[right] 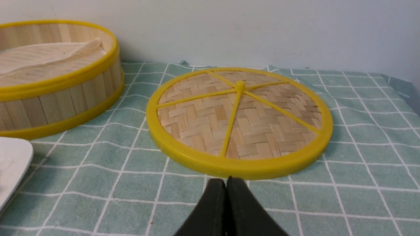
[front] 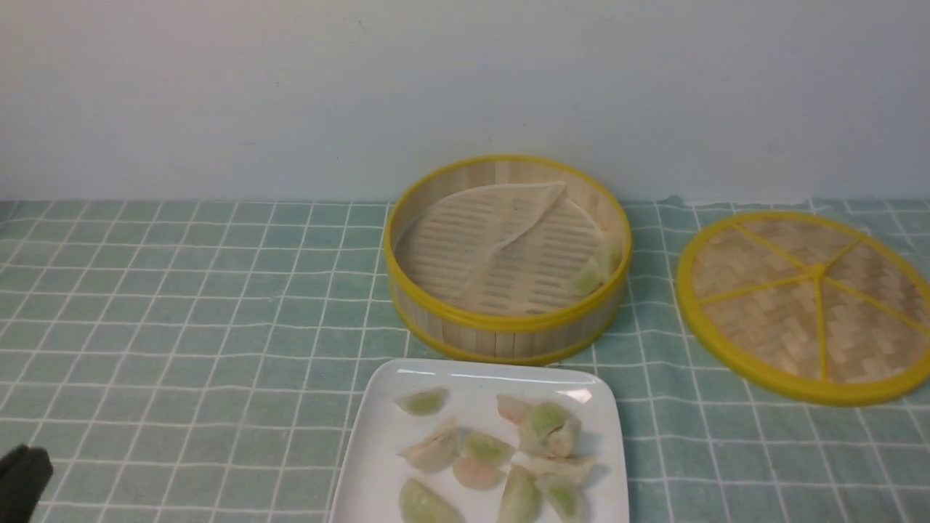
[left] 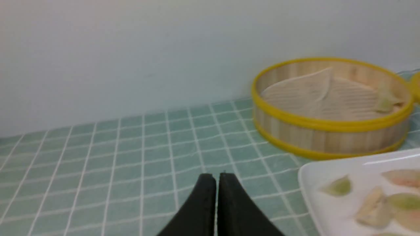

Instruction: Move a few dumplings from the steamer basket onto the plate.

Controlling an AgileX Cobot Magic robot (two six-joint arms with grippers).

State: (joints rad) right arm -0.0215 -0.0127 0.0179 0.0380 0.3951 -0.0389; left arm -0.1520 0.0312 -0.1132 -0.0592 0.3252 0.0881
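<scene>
The steamer basket (front: 506, 323) stands at the table's middle back, its pale liner folded over. Two greenish dumplings lie against its right inner wall. The white plate (front: 378, 436) sits just in front of it and holds several green, pink and beige dumplings (front: 485, 447). My left gripper (left: 216, 176) is shut and empty, low over the cloth to the left of the plate (left: 328, 209); its black tip shows at the front view's lower left corner (front: 22, 476). My right gripper (right: 226, 179) is shut and empty, just in front of the lid; it is out of the front view.
The flat woven lid (front: 806, 305) with yellow spokes lies right of the basket; it also shows in the right wrist view (right: 239, 121). A green checked cloth (front: 182, 312) covers the table. A pale wall stands close behind the basket.
</scene>
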